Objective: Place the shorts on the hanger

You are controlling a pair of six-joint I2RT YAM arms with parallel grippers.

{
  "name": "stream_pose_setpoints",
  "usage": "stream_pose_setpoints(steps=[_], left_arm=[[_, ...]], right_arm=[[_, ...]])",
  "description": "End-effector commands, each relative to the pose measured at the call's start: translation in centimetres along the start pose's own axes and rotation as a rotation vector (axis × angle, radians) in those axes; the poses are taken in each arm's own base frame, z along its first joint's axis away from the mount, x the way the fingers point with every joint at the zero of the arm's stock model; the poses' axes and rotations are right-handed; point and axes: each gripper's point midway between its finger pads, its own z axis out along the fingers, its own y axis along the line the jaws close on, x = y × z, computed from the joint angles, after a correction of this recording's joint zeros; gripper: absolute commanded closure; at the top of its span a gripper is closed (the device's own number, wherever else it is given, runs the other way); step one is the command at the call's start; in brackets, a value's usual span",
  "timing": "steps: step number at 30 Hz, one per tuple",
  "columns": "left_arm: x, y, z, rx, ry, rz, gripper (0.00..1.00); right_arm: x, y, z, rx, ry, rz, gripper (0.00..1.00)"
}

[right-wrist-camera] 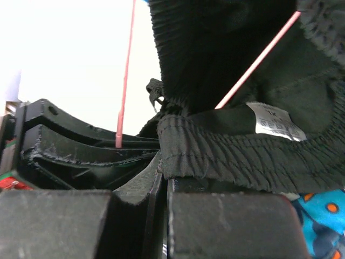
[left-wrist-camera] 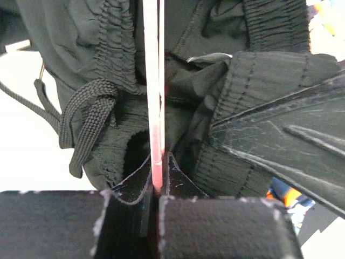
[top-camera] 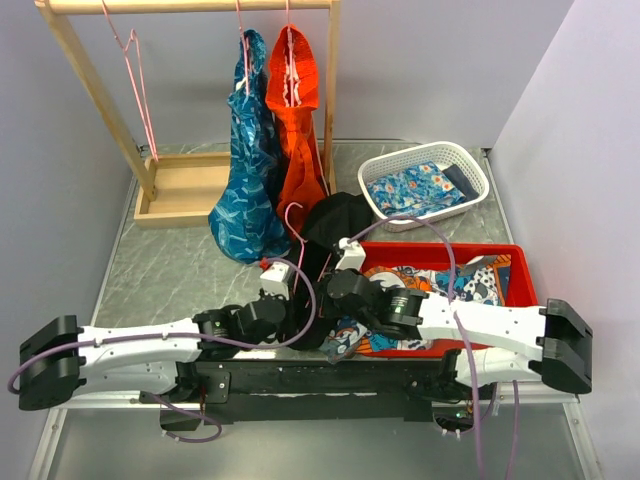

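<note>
The black shorts point(top-camera: 337, 217) are bunched in mid-table, partly over the pink wire hanger point(top-camera: 292, 222). My left gripper point(top-camera: 292, 290) is shut on the hanger's wire; in the left wrist view the wire point(left-wrist-camera: 155, 108) rises from between the closed jaws of the left gripper point(left-wrist-camera: 158, 186), with the shorts point(left-wrist-camera: 215, 108) and their drawstring point(left-wrist-camera: 86, 118) right behind. My right gripper point(top-camera: 335, 285) is shut on the shorts' elastic waistband point(right-wrist-camera: 232, 154); the right gripper's closed tips point(right-wrist-camera: 164, 172) pinch its edge. Hanger wire point(right-wrist-camera: 257, 59) runs inside the shorts.
A wooden rack point(top-camera: 190, 5) at the back holds a blue patterned garment point(top-camera: 245, 170), an orange-red garment point(top-camera: 300, 130) and a spare pink hanger point(top-camera: 135, 80). A white basket point(top-camera: 470, 165) and a red bin point(top-camera: 520, 262) with clothes stand on the right.
</note>
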Motion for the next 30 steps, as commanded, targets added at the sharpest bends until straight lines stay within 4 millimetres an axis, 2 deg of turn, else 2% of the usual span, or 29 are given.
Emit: stream_pose_setpoints(steps=[1, 5, 6, 9, 12, 15, 20, 25, 30], left_arm=[[1.4, 0.1, 0.3, -0.014, 0.043, -0.047, 0.94], [2.9, 0.9, 1.3, -0.055, 0.081, -0.016, 0.82], [2.8, 0.8, 1.5, -0.058, 0.075, -0.017, 0.75], [3.1, 0.8, 2.1, -0.066, 0.082, 0.004, 0.71], [2.6, 0.6, 2.6, -0.082, 0.069, 0.015, 0.61], [1.5, 0.7, 3.0, -0.096, 0.045, 0.008, 0.56], [-0.6, 0.9, 3.4, -0.066, 0.007, -0.054, 0.55], [-1.9, 0.5, 3.6, -0.036, -0.014, -0.082, 0.51], [-3.4, 1.9, 3.9, -0.062, -0.048, -0.14, 0.49]], right_arm=[[-0.1, 0.4, 1.8, -0.039, -0.012, 0.067, 1.0], [2.0, -0.1, 3.3, -0.03, 0.037, 0.075, 1.0], [2.7, -0.6, 3.5, -0.023, 0.048, 0.074, 1.0], [4.0, -1.4, 4.0, -0.007, 0.082, 0.081, 1.0], [4.5, -1.5, 4.2, -0.014, 0.09, 0.091, 1.0], [4.7, -1.7, 4.2, -0.013, 0.097, 0.099, 1.0], [5.6, -2.3, 4.3, -0.005, 0.117, 0.101, 1.0], [6.1, -2.6, 4.6, 0.002, 0.128, 0.105, 1.0], [6.6, -2.9, 4.7, 0.009, 0.136, 0.111, 1.0]])
